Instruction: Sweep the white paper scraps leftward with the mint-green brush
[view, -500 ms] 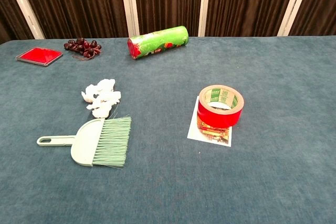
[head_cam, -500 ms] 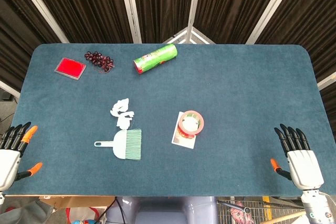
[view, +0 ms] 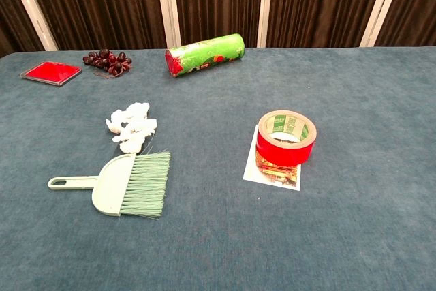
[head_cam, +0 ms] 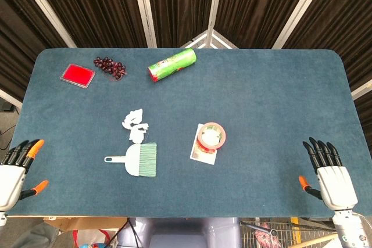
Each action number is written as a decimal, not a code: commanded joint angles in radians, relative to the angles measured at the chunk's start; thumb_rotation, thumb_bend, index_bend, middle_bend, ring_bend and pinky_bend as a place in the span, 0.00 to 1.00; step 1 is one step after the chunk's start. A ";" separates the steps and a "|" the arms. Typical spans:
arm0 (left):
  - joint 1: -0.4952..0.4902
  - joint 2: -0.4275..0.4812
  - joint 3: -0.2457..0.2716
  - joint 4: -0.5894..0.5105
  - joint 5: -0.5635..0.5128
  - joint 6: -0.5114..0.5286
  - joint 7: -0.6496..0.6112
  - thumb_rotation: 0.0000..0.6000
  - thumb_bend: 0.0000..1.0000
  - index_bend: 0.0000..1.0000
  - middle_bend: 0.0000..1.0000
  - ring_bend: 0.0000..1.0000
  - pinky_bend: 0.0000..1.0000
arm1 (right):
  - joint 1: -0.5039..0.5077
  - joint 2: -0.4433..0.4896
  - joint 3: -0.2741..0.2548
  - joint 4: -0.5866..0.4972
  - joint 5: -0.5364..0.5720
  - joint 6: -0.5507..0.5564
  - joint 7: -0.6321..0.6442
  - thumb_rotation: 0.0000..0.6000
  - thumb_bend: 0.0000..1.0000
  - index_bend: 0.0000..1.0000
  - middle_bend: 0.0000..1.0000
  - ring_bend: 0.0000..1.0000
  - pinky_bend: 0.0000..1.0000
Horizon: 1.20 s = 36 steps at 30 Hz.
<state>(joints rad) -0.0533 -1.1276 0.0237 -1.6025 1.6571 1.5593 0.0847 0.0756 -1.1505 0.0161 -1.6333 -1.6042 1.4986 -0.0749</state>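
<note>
Both robot hands, left [head_cam: 13, 172] and right [head_cam: 330, 175], rest spread and empty. The mint-green brush [view: 126, 183] lies flat, bristles rightward, touching the white paper scraps [view: 131, 127]; grasp its handle first.

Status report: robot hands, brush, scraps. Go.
Left robot hand and right robot hand open at table edge. Mint-green plastic brush untouched, flat beside white paper scraps. Nothing blocking leftward.

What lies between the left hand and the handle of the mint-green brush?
Nothing: in the head view only bare blue table separates the left hand from the brush.
</note>
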 commanded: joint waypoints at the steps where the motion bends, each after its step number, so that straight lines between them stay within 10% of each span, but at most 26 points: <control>1: -0.023 -0.008 -0.009 -0.030 -0.010 -0.040 0.052 1.00 0.09 0.06 0.74 0.80 0.84 | 0.001 0.001 -0.001 -0.002 0.004 -0.006 0.000 1.00 0.32 0.00 0.00 0.00 0.00; 4: -0.053 -0.012 -0.019 -0.097 -0.068 -0.124 0.095 1.00 0.17 0.28 0.96 0.98 0.99 | 0.002 0.002 0.000 -0.003 0.002 -0.004 0.003 1.00 0.32 0.00 0.00 0.00 0.00; 9: -0.132 -0.055 -0.060 -0.200 -0.210 -0.285 0.257 1.00 0.30 0.42 1.00 1.00 1.00 | 0.002 0.004 -0.001 -0.004 -0.002 -0.003 0.009 1.00 0.32 0.00 0.00 0.00 0.00; 21: -0.309 -0.333 -0.165 -0.192 -0.648 -0.418 0.667 1.00 0.35 0.42 1.00 1.00 1.00 | 0.002 0.010 0.001 -0.007 0.006 -0.003 0.035 1.00 0.32 0.00 0.00 0.00 0.00; 36: -0.423 -0.535 -0.193 -0.078 -0.802 -0.392 0.771 1.00 0.41 0.43 1.00 1.00 1.00 | 0.003 0.016 0.002 -0.010 0.008 -0.004 0.063 1.00 0.32 0.00 0.00 0.00 0.00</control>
<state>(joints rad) -0.4700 -1.6552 -0.1689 -1.6859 0.8596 1.1626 0.8503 0.0780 -1.1342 0.0182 -1.6437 -1.5968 1.4948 -0.0124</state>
